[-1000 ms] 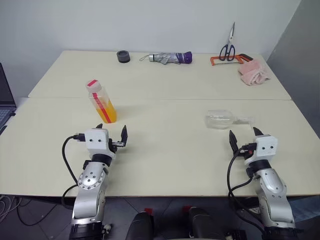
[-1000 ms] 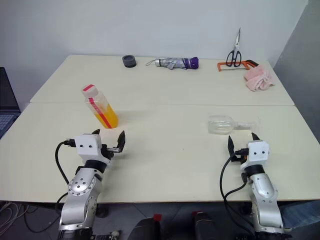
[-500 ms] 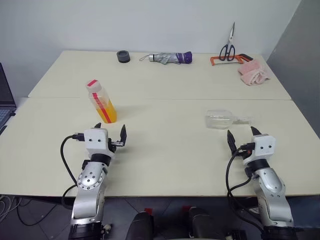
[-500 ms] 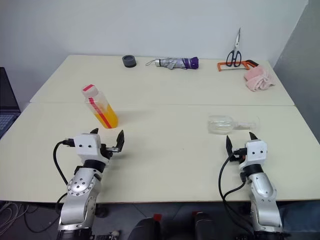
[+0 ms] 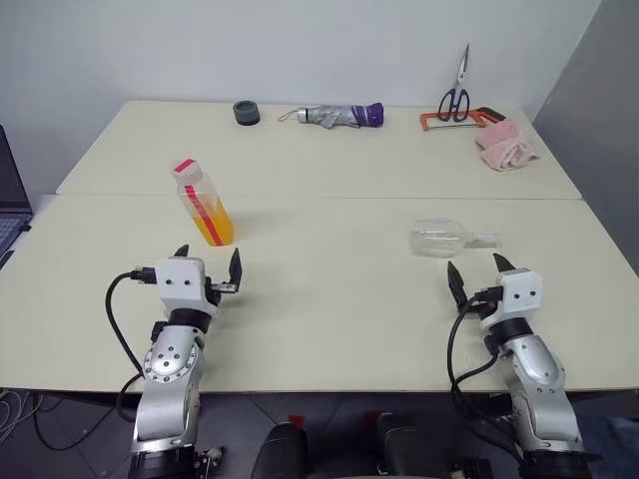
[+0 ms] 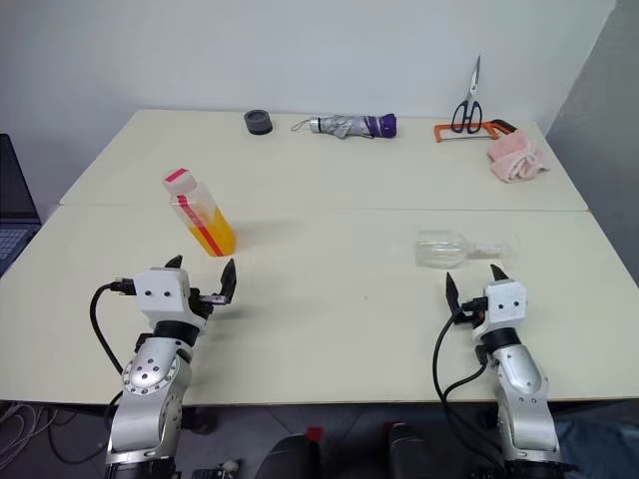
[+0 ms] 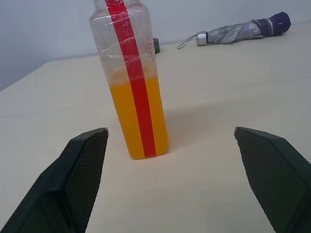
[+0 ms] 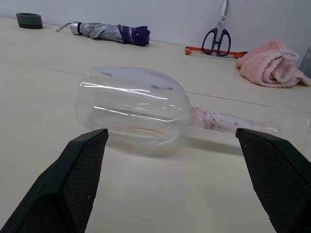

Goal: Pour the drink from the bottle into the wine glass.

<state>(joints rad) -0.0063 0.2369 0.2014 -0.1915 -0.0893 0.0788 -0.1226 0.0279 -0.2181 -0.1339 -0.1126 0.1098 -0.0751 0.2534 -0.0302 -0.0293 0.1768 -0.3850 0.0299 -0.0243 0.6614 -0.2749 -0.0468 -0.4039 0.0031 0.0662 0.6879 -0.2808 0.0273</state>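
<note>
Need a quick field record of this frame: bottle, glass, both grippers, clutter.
bottle: upright on table, cap on, about half full of the drink
wine glass: lying on its side, empty, bowl toward robot's left
left gripper: jaws open, short of the bottle, holding nothing
right gripper: jaws open, just short of the glass, holding nothing
far edge: dark round object, folded umbrella, scissors, orange-handled saw, pink cloth
pour: not started

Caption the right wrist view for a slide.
Open right gripper faces the wine glass lying on its side on the table.
</note>
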